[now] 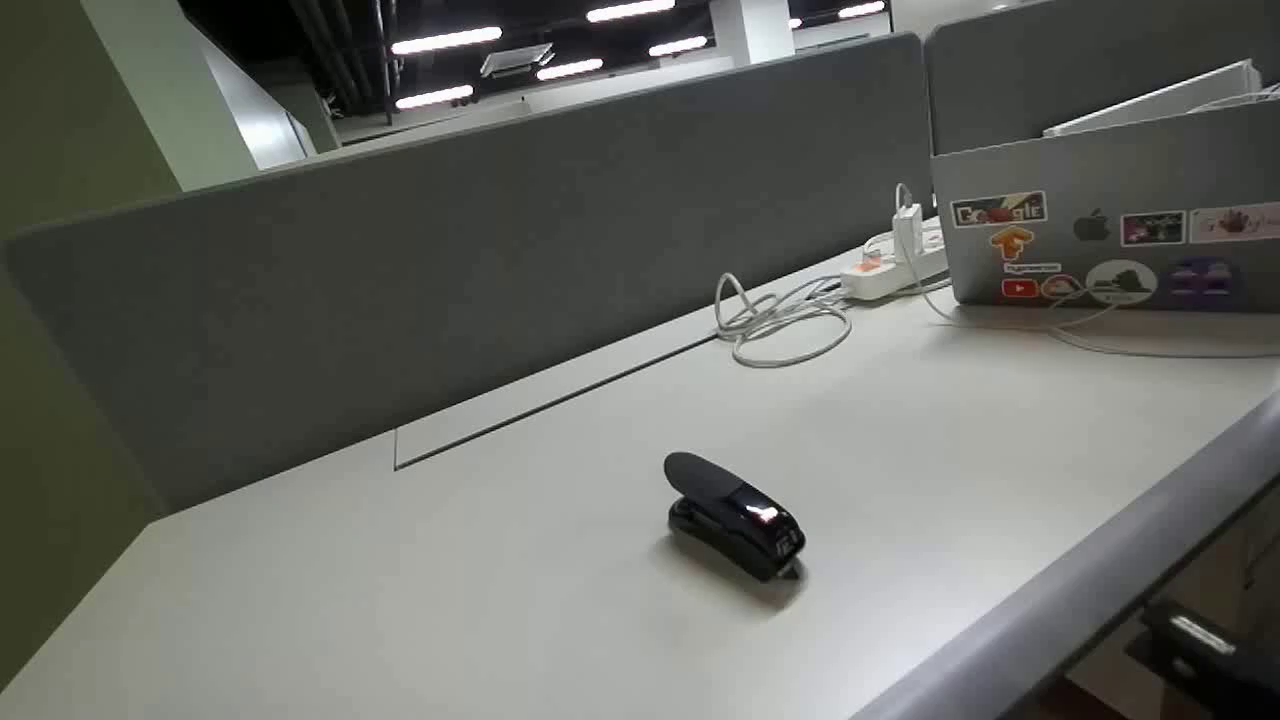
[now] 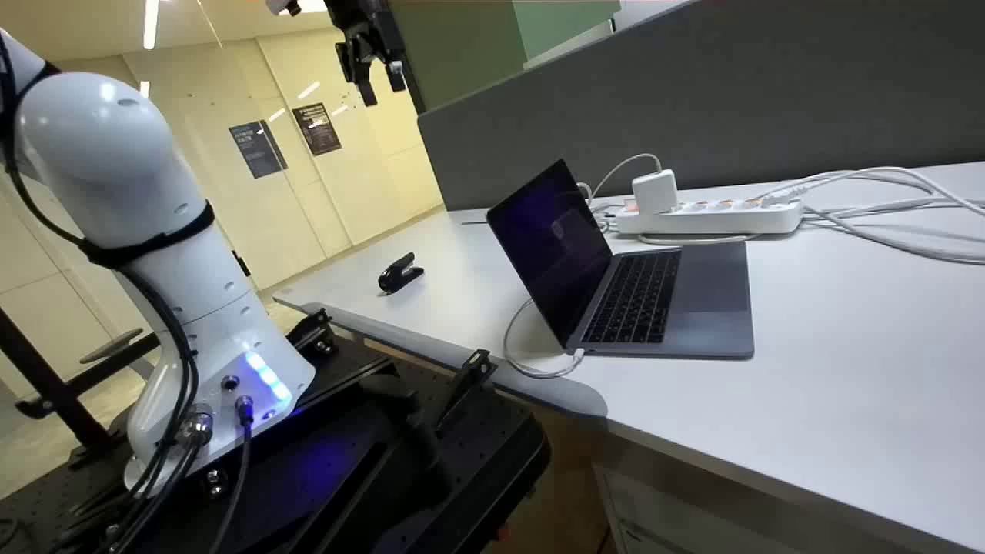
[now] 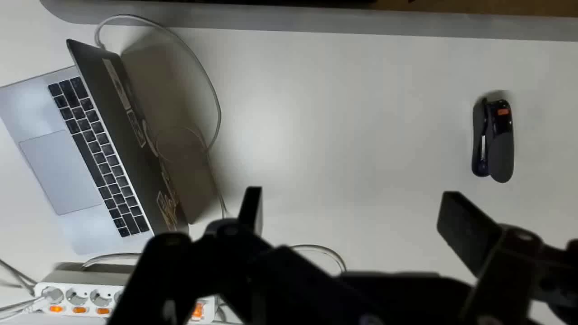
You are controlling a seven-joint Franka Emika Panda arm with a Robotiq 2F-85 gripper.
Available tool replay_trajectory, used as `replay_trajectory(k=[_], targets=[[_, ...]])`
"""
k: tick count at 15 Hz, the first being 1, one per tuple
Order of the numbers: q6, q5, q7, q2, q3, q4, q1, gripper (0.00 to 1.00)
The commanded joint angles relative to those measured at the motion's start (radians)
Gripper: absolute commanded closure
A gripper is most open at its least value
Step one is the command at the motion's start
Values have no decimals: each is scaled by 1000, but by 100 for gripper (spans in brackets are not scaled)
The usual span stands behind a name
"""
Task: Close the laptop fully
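The laptop (image 2: pixel 632 288) is resting on the counter (image 2: pixel 854 354), near the white power strip (image 2: pixel 708 221), and its lid (image 1: pixel 1115 180) is standing raised, with the dark screen (image 2: pixel 542 238) facing to the keyboard (image 3: pixel 99 158). On the lid's back, many small stickers (image 1: pixel 1153 229) are showing in an exterior view. The fingers (image 3: pixel 467 230) are standing wide apart, and between them the counter is showing. They are pointing downward, apparently at some height over the counter, though their dark, blurred shape in the wrist view is making this not easy to judge. The black stapler (image 3: pixel 494 140) is lying on the counter, well apart from the laptop.
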Motion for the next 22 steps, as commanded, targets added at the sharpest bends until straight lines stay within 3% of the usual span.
replay_trajectory(k=[1,13,18,22], targets=[[-2,-2,2,0,-4,2,4,0],[9,-19,20,1,8,1,-3,0],[238,-35,64,-1,14,-77,-29,0],[476,-80,105,35,14,-167,-88,0]])
